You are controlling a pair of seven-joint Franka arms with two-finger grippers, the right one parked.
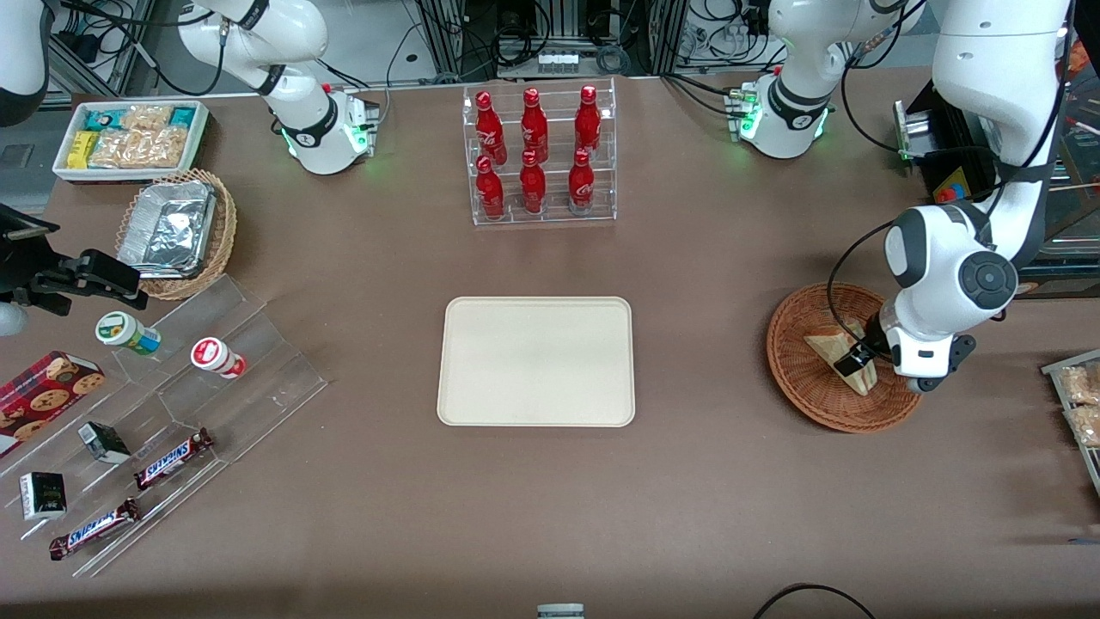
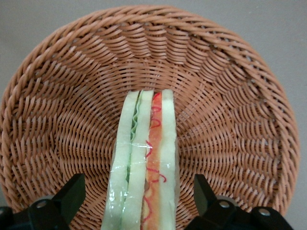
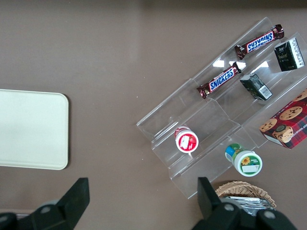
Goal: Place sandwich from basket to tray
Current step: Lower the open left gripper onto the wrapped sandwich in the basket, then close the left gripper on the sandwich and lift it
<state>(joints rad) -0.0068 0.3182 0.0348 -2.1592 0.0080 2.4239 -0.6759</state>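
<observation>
The sandwich, a pale bread wedge with red and green filling, lies in the reddish-brown wicker basket toward the working arm's end of the table. My left gripper is above the basket, open, with one finger on each side of the sandwich and a gap between each finger and the bread. The basket's woven inside and rim fill most of the left wrist view. The cream tray lies flat mid-table, with nothing on it; it also shows in the right wrist view.
A clear rack of red bottles stands farther from the front camera than the tray. Toward the parked arm's end are a clear stepped stand with snacks, a tan basket with foil containers and a white bin of packets.
</observation>
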